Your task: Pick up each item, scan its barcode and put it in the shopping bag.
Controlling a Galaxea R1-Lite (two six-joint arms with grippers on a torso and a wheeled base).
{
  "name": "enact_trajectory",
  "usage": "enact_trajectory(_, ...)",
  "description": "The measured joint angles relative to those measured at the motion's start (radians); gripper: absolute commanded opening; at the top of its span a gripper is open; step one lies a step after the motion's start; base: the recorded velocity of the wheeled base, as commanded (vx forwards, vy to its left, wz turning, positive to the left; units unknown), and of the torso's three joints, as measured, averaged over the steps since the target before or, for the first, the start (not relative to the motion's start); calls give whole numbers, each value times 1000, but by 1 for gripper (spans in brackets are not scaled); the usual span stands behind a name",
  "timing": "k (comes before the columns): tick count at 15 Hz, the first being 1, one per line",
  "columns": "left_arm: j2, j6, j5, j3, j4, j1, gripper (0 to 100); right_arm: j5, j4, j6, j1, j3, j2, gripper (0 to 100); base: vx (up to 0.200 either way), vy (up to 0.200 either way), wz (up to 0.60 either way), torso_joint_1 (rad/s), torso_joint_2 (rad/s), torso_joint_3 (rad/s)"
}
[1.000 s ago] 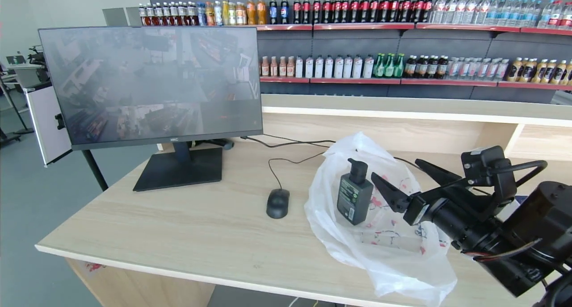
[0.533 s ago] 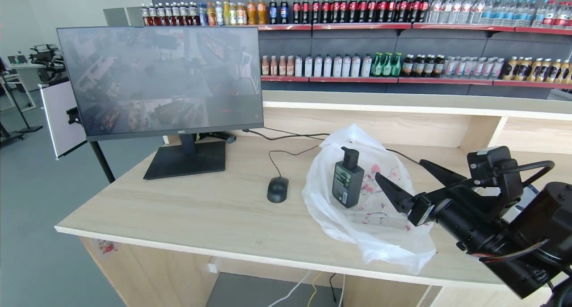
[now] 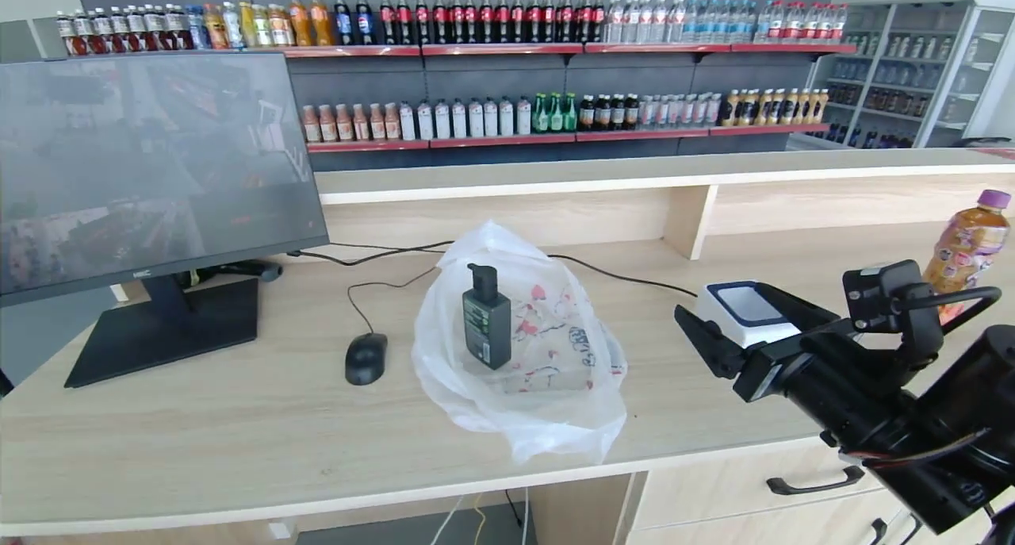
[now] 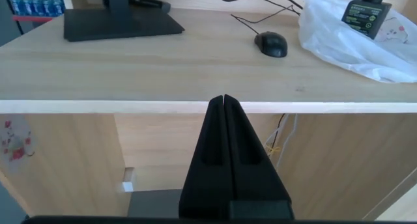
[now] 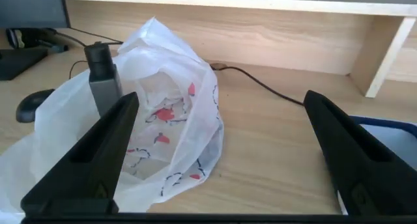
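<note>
Right claw (image 3: 720,301) agape near shopping bag (image 3: 547,406)

shopping bag (image 3: 555,370) is see-through white with red and black doodle prints, pump bottle (image 3: 487,328) dark green with black pump, mouse (image 3: 365,358) black, drink bottle (image 3: 966,247) orange with purple cap, counter (image 3: 238,434) pale woodgrain

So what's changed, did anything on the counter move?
The head camera swung toward the robot's right, bringing the scanner and an orange drink bottle into view. Nothing on the counter moved: the pump bottle still stands upright on the shopping bag, and the right gripper stays open, empty.
</note>
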Motion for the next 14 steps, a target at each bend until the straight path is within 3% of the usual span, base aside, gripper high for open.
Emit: enact_trajectory(14,0,-6,1,0,0,0,0,0,-1,-1,-32,15,-27,100,0,-200,0,2,3,2)
